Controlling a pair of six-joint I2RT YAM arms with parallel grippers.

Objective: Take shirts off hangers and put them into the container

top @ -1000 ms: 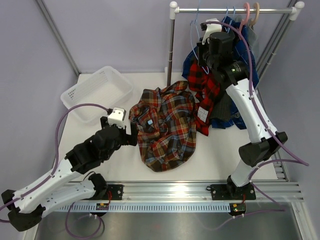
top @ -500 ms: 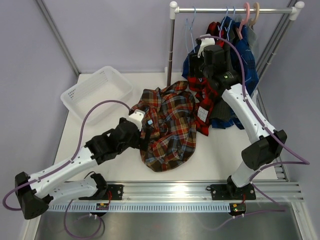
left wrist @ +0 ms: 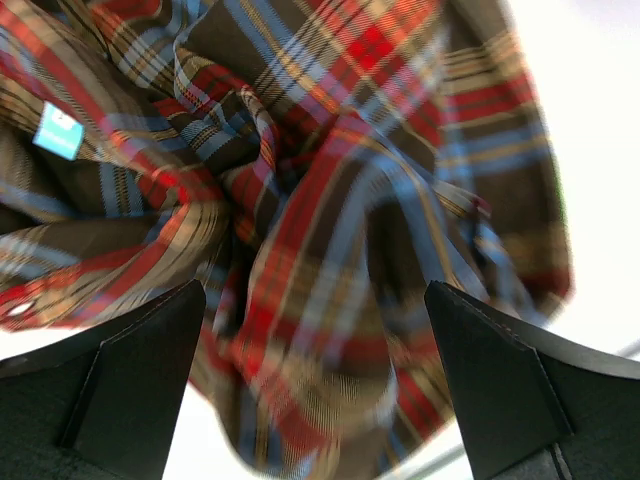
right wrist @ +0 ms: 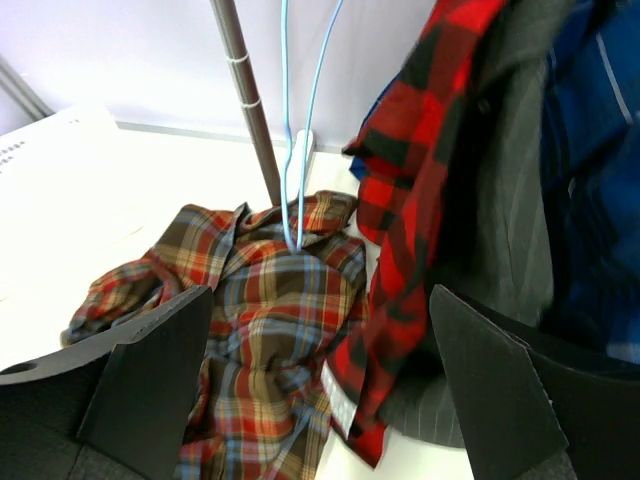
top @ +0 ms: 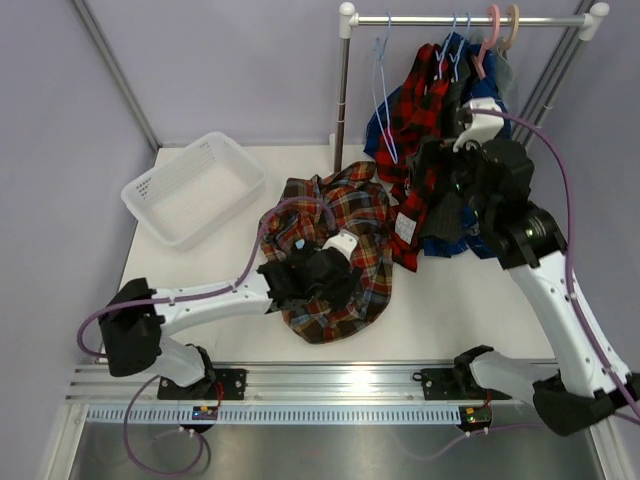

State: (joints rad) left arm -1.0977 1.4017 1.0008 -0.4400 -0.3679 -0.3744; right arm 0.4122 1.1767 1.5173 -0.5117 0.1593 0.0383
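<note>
The brown plaid shirt (top: 352, 212) lies crumpled on the white table (top: 430, 320), off any hanger. The left gripper (left wrist: 314, 290) hangs directly over the shirt's near half, jaws spread wide on either side of a bunched fold; the wrist view is blurred, so the fingers may or may not be touching the cloth. The container (top: 150, 218) sits to the far left of that shirt, with no shirt in it. An empty light-blue hanger (right wrist: 285, 100) hangs from the rail (top: 440, 20) above the shirt's far edge. Just right of the shirt, the red-and-black shirt (top: 410, 105), the dark grey shirt (right wrist: 500, 200) and the blue plaid shirt (right wrist: 590, 170) hang from the rail. The right gripper (right wrist: 320, 295) is up to the shirt's right, facing the hanging clothes, jaws wide apart and gripping nothing
</note>
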